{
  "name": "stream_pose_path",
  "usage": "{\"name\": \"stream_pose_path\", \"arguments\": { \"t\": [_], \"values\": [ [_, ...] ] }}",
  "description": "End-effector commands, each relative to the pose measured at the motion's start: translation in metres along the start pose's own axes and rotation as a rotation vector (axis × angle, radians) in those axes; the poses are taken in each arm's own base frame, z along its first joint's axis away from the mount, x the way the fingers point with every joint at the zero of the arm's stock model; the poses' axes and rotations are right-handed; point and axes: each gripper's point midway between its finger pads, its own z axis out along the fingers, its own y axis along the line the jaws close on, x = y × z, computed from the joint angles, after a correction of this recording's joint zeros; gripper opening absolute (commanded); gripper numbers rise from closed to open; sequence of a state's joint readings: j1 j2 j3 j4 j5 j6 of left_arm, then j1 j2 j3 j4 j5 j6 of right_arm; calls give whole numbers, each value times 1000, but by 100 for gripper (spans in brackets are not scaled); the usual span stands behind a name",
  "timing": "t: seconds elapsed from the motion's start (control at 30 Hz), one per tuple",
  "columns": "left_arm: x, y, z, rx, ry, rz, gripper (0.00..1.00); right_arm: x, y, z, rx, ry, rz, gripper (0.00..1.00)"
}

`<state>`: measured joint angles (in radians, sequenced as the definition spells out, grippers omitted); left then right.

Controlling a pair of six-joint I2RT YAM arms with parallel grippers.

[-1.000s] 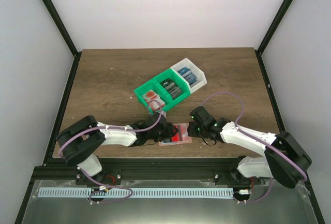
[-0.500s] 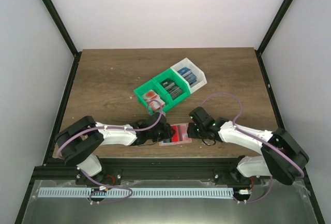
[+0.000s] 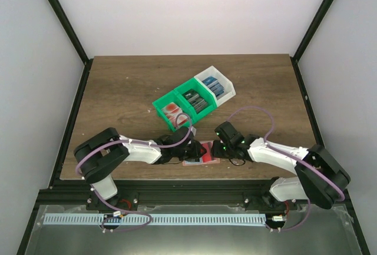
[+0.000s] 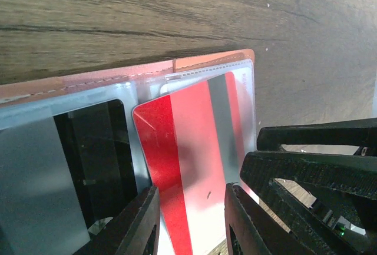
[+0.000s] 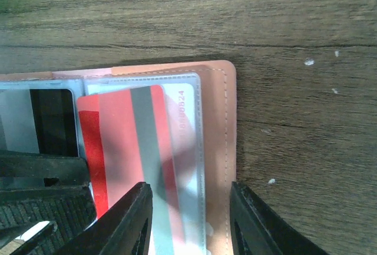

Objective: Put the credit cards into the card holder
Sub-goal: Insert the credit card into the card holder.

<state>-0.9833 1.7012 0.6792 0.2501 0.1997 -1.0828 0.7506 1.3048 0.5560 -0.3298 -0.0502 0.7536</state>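
The red plastic card with a grey stripe (image 4: pixel 188 149) is thin, stiff, light and glossy, so it will probably skate under a flat push. Its bare near end looks the best place to take it, because its far end lies over the clear sleeve of the open salmon-orange leather-like card holder (image 3: pixel 207 159). The holder rests on the brown wooden table (image 3: pixel 118 90) at the near edge, between the arms. The left gripper (image 4: pixel 191 219) straddles the card's near end with its jaws apart, pinching nothing that I can see. The right gripper (image 5: pixel 188 219) is likewise spread over the card and the holder's right leaf. A black card (image 4: pixel 88 149) fills the sleeve to the left. The limp sleeve mouth and the two crowded grippers are the likely hindrances. Farther off, a green plastic bin (image 3: pixel 160 106) and a white plastic bin (image 3: pixel 231 90) hold more cards, side by side.
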Motion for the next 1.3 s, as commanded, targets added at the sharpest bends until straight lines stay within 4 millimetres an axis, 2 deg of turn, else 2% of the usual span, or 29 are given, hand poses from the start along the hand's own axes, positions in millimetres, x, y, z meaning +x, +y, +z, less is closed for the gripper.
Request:
{"name": "stream_pose_path", "arguments": {
  "t": [0.0,0.23,0.37,0.6,0.73,0.83,1.17,1.27],
  "values": [
    [6,4,10,5,31,35,34,-2,3,-2,-4,-20,3,37],
    [-11,0,6,5,-58,90,35,-9,1,-11,6,-65,12,38],
    [-17,-1,8,14,-75,99,38,-6,0,-8,10,-54,13,38],
    [-25,-8,10,143,-40,75,40,-7,0,-9,8,-57,14,39],
    [-25,-21,7,237,-27,77,40,-8,0,-11,11,-62,17,39],
    [-26,-10,6,175,-38,74,40,-10,-1,-13,16,-69,22,39],
    [-50,-9,-32,34,-174,180,46,-23,1,-25,43,-116,20,41],
    [-53,-3,-45,-20,-203,190,47,-24,4,-26,37,-118,11,42]
  ]
}}
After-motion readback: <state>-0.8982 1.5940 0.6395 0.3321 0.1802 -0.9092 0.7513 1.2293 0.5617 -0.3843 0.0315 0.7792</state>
